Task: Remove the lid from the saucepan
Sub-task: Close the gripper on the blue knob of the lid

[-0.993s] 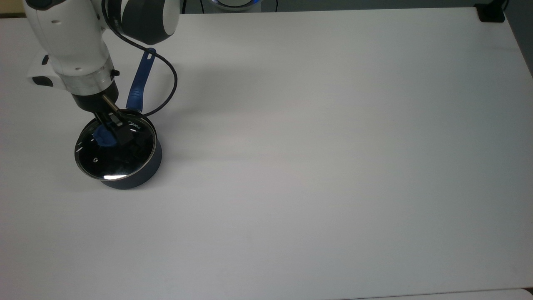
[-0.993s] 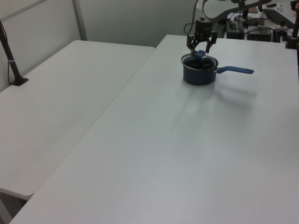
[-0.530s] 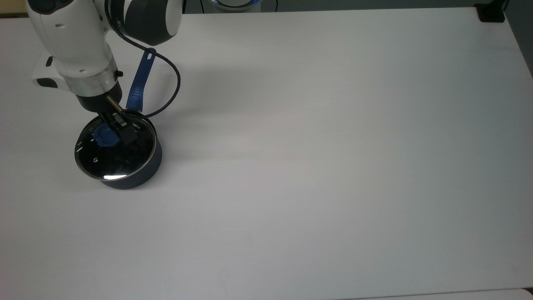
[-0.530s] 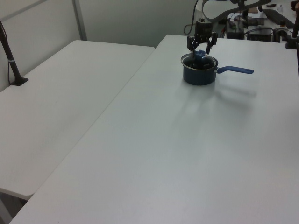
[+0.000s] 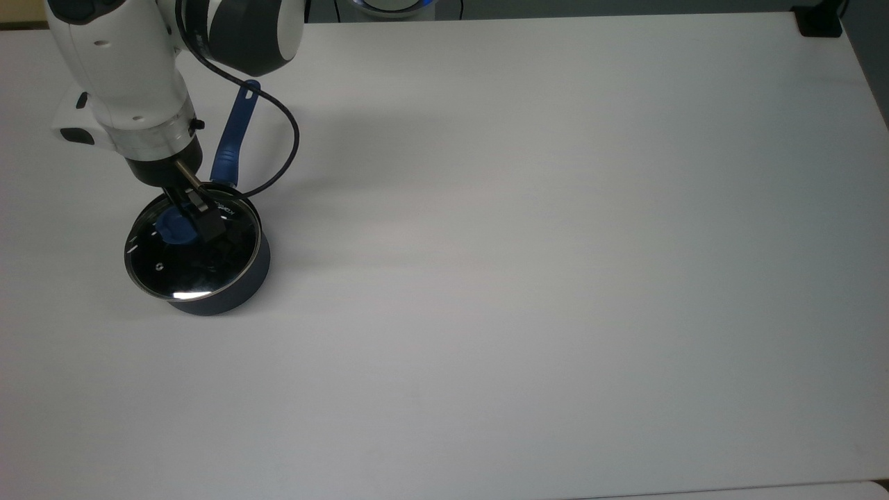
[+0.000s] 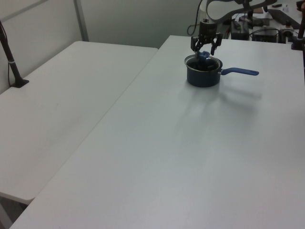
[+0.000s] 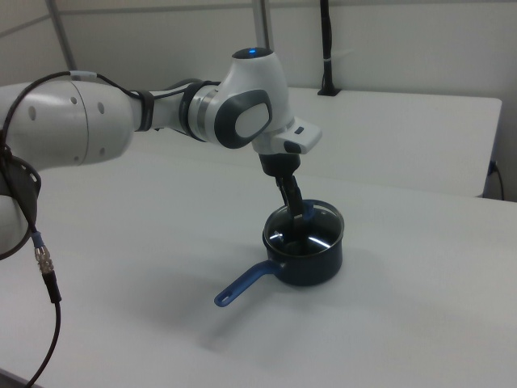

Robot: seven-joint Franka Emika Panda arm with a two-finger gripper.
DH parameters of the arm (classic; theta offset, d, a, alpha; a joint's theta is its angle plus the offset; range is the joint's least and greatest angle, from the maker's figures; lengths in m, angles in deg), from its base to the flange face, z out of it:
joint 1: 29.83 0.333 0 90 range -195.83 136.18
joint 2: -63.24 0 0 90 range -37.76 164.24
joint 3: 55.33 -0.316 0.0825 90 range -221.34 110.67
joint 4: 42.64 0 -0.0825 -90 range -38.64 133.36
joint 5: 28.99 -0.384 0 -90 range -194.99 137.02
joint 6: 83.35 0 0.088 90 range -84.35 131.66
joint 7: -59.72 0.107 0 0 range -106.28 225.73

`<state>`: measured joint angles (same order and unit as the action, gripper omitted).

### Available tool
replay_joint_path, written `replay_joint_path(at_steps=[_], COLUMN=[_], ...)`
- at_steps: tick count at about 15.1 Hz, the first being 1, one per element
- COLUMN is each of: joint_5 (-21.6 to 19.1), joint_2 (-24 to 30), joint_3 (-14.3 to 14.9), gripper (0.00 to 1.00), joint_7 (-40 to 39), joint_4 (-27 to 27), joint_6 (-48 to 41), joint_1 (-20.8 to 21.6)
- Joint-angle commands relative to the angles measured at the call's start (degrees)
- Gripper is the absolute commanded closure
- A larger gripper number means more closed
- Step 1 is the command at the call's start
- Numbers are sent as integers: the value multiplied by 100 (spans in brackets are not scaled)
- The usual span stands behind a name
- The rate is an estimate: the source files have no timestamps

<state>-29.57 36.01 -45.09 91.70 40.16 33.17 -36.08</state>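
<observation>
Slightly shifted tool [image 5: 186, 217], fingers spread wide beside blue-knobbed glass lid [image 5: 187, 267] on navy saucepan [image 5: 239, 292]

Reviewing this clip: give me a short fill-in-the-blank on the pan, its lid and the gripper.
1. The round clear glass lid rests ___ the small dark navy saucepan.
2. The gripper is at the lid's blue ___.
3. In the top view, the saucepan's long handle is coloured ___.

Missing words: on; knob; blue
</observation>
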Motion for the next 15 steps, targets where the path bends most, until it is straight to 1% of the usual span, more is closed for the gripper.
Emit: replay_joint_path(at_steps=[1,10,15], joint_5=[137,207,277], joint_2=[69,-1,-28], joint_3=[31,31,31], gripper=[19,20,27], joint_7=[177,177,177], joint_4=[61,61,61], joint_6=[-50,134,152], joint_1=[45,54,72])
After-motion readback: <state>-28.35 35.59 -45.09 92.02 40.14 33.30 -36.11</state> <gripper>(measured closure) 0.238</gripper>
